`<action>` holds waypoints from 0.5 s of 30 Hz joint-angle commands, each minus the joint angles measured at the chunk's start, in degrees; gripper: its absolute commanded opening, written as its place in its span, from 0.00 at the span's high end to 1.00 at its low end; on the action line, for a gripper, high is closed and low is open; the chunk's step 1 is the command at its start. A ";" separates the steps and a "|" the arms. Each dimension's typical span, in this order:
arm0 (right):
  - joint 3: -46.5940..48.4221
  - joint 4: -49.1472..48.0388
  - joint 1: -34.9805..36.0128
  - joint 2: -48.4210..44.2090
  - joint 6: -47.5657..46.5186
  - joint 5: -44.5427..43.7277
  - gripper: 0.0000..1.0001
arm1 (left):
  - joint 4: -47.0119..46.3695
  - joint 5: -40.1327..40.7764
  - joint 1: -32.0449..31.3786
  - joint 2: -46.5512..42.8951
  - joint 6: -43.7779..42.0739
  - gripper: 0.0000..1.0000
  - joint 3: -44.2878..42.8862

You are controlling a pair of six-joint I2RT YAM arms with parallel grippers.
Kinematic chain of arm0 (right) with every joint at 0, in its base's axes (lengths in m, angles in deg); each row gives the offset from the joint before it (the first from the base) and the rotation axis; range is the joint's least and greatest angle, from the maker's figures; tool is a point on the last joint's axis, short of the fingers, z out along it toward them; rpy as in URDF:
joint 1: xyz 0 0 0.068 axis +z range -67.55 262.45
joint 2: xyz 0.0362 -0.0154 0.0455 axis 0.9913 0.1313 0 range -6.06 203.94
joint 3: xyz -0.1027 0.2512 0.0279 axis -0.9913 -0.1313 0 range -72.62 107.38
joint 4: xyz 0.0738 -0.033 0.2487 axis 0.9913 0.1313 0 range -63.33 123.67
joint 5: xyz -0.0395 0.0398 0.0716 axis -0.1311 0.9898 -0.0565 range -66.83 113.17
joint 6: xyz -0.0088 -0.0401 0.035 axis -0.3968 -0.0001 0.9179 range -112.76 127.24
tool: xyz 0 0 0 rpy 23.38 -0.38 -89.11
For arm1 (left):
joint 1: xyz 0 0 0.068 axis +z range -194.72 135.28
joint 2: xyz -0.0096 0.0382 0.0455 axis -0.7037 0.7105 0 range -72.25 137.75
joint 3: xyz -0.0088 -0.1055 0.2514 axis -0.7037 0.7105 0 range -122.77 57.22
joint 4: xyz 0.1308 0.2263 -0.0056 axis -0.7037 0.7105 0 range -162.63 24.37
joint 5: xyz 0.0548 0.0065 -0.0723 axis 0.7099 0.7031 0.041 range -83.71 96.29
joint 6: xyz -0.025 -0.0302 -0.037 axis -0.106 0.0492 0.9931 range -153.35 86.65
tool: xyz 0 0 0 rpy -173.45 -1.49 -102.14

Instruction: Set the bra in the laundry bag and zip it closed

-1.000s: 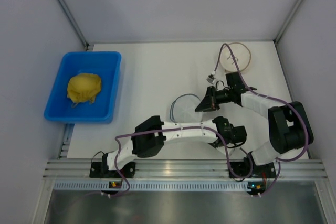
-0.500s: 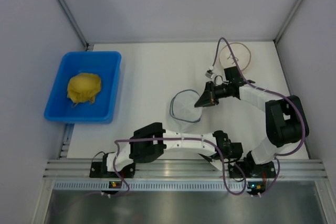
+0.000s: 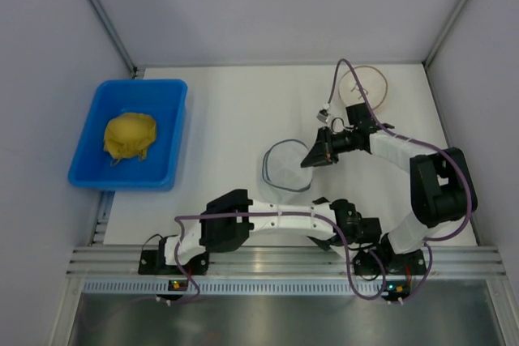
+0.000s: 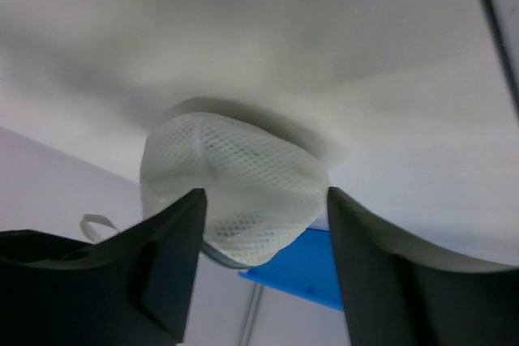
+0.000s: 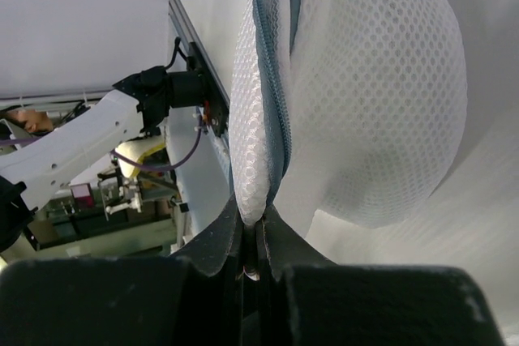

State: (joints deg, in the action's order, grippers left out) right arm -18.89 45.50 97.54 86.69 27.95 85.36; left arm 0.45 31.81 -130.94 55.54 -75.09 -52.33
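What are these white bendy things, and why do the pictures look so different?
They are two robot arms bolted to a table. One picture looks down from above; the other two come from small cameras on each wrist. The right gripper is shut, pinching the rim of the laundry bag, a white mesh pouch. The left gripper is open, with the bag just ahead of it. At the table's left edge sits a blue bin holding a yellow cloth lump, and at the back right a white disc. I can't see the bra.

Left fingers hide the lower edge of the laundry bag.
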 commanded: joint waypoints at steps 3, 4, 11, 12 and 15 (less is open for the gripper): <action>-1.79 -0.72 -0.15 -2.57 1.26 2.49 1.00 | 0.40 6.99 2.01 0.71 -3.43 0.26 -4.43; -1.97 -0.72 -0.15 -2.57 1.35 2.49 1.00 | 0.22 7.78 2.71 1.06 -3.96 0.26 -4.61; -3.55 -2.83 0.73 -3.54 4.33 3.19 1.00 | -2.41 10.87 4.65 2.73 -7.83 0.30 -5.67; -3.55 -3.01 0.82 -3.54 4.51 3.54 1.00 | -2.50 10.61 4.83 2.90 -8.01 0.30 -5.67; -3.90 -3.80 0.90 -3.89 5.57 3.90 1.00 | -2.85 10.52 5.18 3.61 -8.45 0.35 -5.67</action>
State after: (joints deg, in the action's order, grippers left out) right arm -22.43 44.67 97.98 85.47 31.93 87.53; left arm -1.08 40.29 -125.71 58.47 -81.58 -56.18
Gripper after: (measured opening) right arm 0.035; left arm 0.664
